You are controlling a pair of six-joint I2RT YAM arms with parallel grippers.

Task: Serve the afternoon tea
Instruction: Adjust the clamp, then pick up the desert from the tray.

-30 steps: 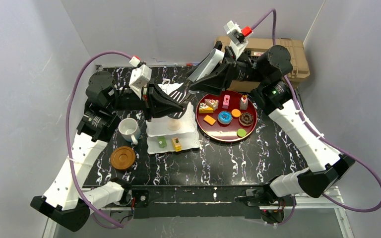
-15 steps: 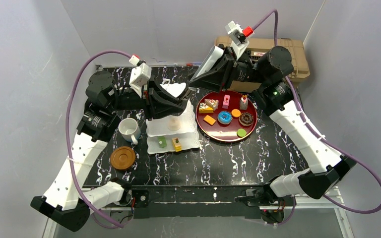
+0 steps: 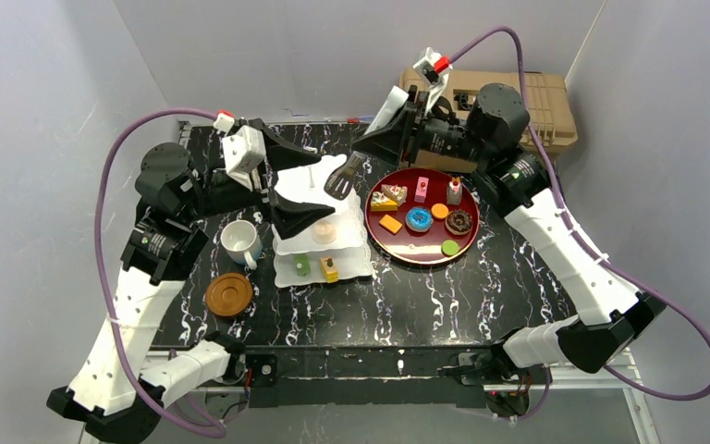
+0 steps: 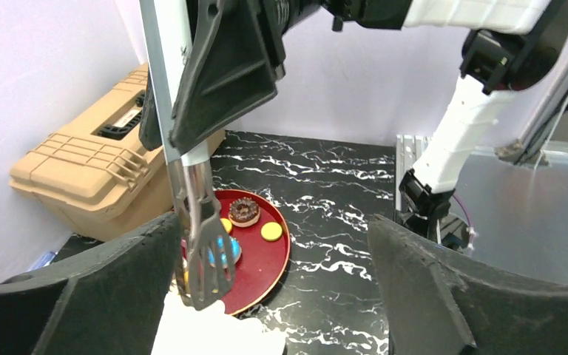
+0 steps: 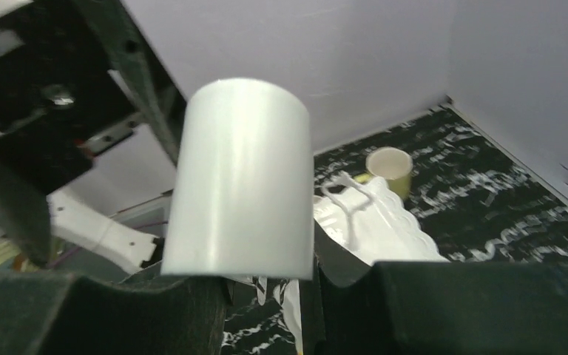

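1. Black marble-veined table (image 3: 425, 305) inside a pale lilac-walled booth, with two robot arms reaching in from the near edge.
2. Left gripper (image 3: 325, 185) — jaws spread wide, grasping nothing. One finger lies on the far side of the white three-tier cake stand (image 3: 356, 264) and one on the near side. The stand's top sits in the gap between them, and no contact is visible.
3. Right gripper (image 3: 379, 139) is clenched on the white handle of metal tongs (image 3: 340, 178). Their slotted tips hang at the right edge of the stand's top tier.
4. The stand is upright, with scalloped white tiers and a thin wire loop on top. Its lowest tier carries a green pastry (image 3: 303, 265) and a yellow pastry (image 3: 330, 270).
5. Just right of the stand, a round dark red tray (image 3: 416, 248) holds more toy pastries (image 3: 417, 218) — small and brightly coloured.
6. Left of the stand is a white mug (image 3: 239, 240), with a brown coaster (image 3: 228, 293) nearer the front. The right wrist view shows a pale yellow-green mug (image 5: 390, 166) on the table beyond the stand.
7. A tan ribbed case (image 3: 536, 102) sits at the back right.
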